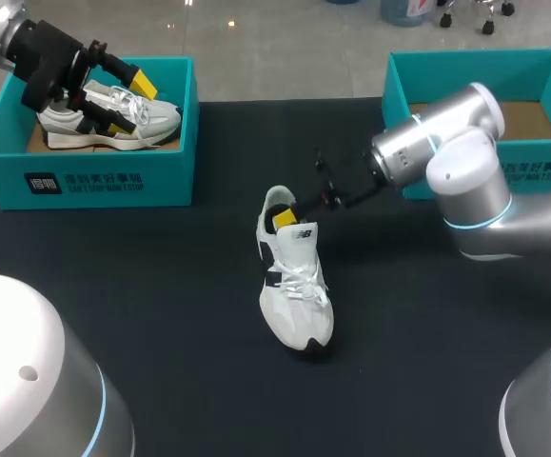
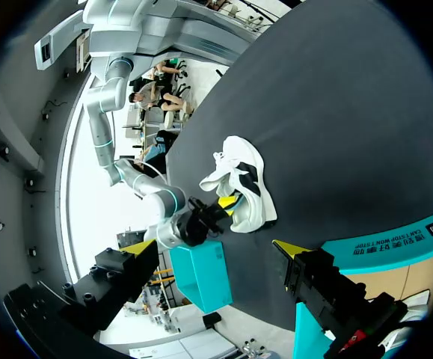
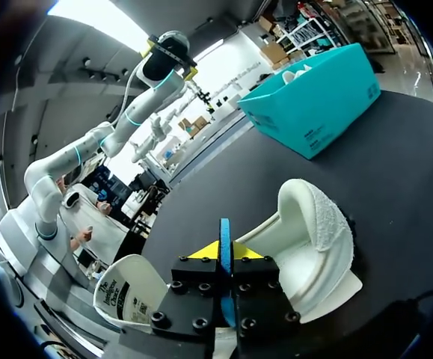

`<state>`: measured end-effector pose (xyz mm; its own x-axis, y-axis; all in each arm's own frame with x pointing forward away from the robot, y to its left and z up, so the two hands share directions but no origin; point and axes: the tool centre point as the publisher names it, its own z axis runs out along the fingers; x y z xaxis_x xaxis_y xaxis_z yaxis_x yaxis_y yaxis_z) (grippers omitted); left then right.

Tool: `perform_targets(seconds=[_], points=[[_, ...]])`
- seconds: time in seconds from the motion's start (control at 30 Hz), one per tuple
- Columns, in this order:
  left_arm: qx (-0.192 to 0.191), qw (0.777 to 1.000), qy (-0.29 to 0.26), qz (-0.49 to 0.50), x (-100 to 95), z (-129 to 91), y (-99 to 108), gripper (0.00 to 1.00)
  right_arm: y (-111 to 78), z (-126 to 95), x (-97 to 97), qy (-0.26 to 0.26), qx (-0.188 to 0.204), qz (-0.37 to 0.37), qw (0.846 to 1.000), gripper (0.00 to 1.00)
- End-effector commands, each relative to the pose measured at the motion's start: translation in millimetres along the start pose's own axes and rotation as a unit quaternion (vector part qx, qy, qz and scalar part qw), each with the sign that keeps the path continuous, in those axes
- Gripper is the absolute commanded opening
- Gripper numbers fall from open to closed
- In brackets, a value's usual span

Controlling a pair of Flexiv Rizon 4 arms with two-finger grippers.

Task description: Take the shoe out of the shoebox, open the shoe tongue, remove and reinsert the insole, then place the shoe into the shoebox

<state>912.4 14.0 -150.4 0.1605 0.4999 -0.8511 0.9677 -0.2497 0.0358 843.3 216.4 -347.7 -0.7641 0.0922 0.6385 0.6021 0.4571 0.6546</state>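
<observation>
Item 1: white lace-up sneaker (image 1: pixel 294 286) with dark side marks. It stands upright on its sole at the middle of the black counter (image 1: pixel 161 286), outside both boxes, heel toward the far edge.

Item 2: right pincer (image 1: pixel 286 217). It comes in from the right, with one yellow tip inside the sneaker's heel opening. In the right wrist view the right pincer (image 3: pixel 224 250) has its two tips pressed together on a thin blue strip (image 3: pixel 224 232), seen edge-on, just beside the white heel cup (image 3: pixel 313 239).

Item 3: teal cardboard shoebox (image 1: pixel 113 176), at the far left of the counter. It contains a second white sneaker (image 1: pixel 156 119), upright on its sole.

Item 4: left pincer (image 1: pixel 127 105). It is high above this shoebox and the second sneaker, fingers spread wide. The left wrist view shows nothing gripped between them.

Item 5: second teal box (image 1: pixel 465 71), at the far right behind the right arm, with its brown floor showing.
</observation>
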Motion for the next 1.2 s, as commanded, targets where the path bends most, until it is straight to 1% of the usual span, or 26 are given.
perform_targets(seconds=[0.03,0.13,0.17,0.2,0.3,0.4,0.43,0.47,0.57,0.8,0.93,1.13,1.2], points=[[0.0,1.0,0.002,0.0,0.0,-0.4,-0.7,1.0,-3.2,3.3,0.4,-0.005,0.006,0.003,1.0,0.0],[0.0,1.0,0.002,0.0,0.0,-0.4,-0.7,1.0,-2.5,3.5,0.6,-0.008,0.005,0.003,1.0,0.0],[0.0,1.0,0.002,0.0,0.0,-0.4,-0.7,1.0,-0.7,3.0,0.8,-0.011,0.004,0.002,1.0,0.13],[0.0,1.0,0.002,0.0,0.0,-0.4,-0.7,1.0,1.4,2.1,0.5,-0.014,0.002,0.0,1.0,0.32],[0.0,1.0,0.002,0.0,0.0,-0.4,-0.7,1.0,7.4,1.0,2.7,-0.018,0.004,-0.009,1.0,0.45],[0.0,1.0,0.002,0.0,0.0,-0.4,-0.7,1.0,11.0,-0.6,5.1,-0.024,0.01,-0.018,1.0,0.51],[0.0,1.0,0.002,0.0,0.0,-0.4,-0.7,1.0,12.1,-1.3,6.3,-0.027,0.014,-0.022,0.999,0.64],[0.0,1.0,0.002,0.0,0.0,-0.4,-0.7,1.0,13.0,-2.1,7.2,-0.028,0.016,-0.023,0.999,0.72],[0.0,1.0,0.002,0.0,0.0,-0.4,-0.7,1.0,16.3,-3.9,11.6,-0.031,0.022,-0.031,0.999,0.87],[0.0,1.0,0.002,0.0,0.0,-0.4,-0.7,1.0,24.6,-11.9,24.2,-0.05,0.045,-0.056,0.996,1.0],[0.0,1.0,0.002,0.0,0.0,-0.4,-0.7,1.0,28.4,-18.4,28.4,-0.068,0.055,-0.067,0.994,1.0],[0.0,1.0,0.002,0.0,0.0,-0.4,-0.7,1.0,36.4,-26.3,29.6,-0.089,0.043,-0.067,0.993,1.0],[0.0,1.0,0.002,0.0,0.0,-0.4,-0.7,1.0,38.7,-27.9,28.2,-0.104,0.047,-0.067,0.991,1.0]])
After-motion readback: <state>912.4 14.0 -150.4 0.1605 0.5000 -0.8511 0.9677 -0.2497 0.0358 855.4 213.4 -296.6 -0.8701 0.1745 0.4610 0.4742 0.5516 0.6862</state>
